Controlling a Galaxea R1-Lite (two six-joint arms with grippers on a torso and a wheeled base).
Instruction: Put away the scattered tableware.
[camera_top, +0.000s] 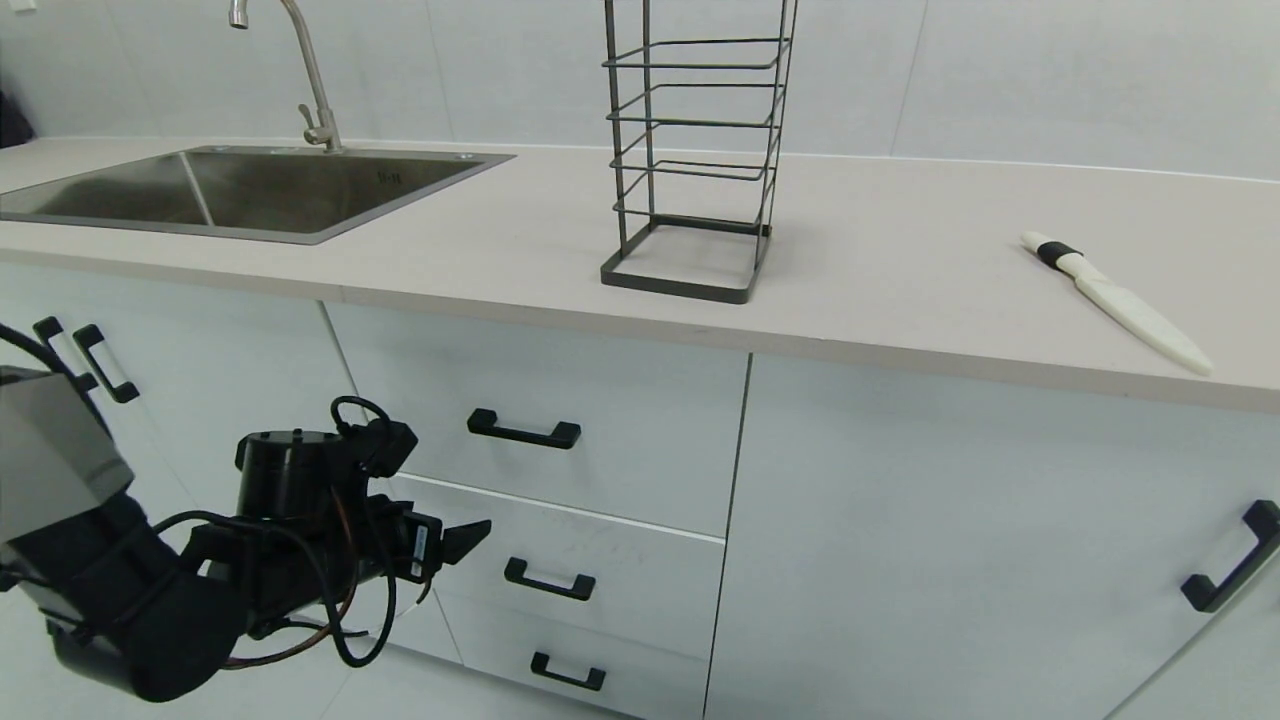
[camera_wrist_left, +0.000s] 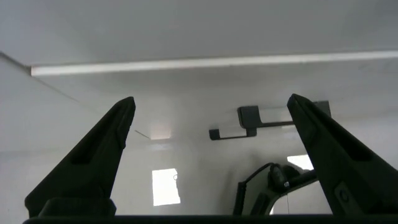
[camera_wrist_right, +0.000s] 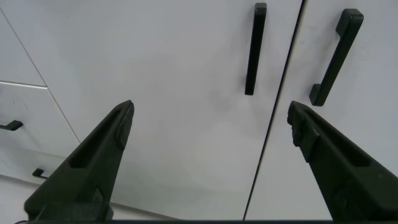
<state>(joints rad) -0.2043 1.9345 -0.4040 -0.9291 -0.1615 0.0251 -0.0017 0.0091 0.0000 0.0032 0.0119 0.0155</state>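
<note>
Knife (camera_top: 1115, 300), white with a black band, lies on countertop (camera_top: 900, 250), well above and right of left gripper (camera_top: 462, 540). That gripper's jaws are spread before drawers (camera_top: 600, 480). Right gripper (camera_wrist_right: 211, 109) is likewise spread, facing cabinet doors (camera_wrist_right: 186, 93).

Black cabled left arm (camera_top: 150, 600), tapered pincer (camera_wrist_left: 211, 99)

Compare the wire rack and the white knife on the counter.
The wire rack stands upright; the white knife lies flat. The wire rack is a dark open frame; the white knife is solid and pale with a black band. The white knife lies nearer the front edge than the wire rack. Both rest on the counter, apart.
</note>
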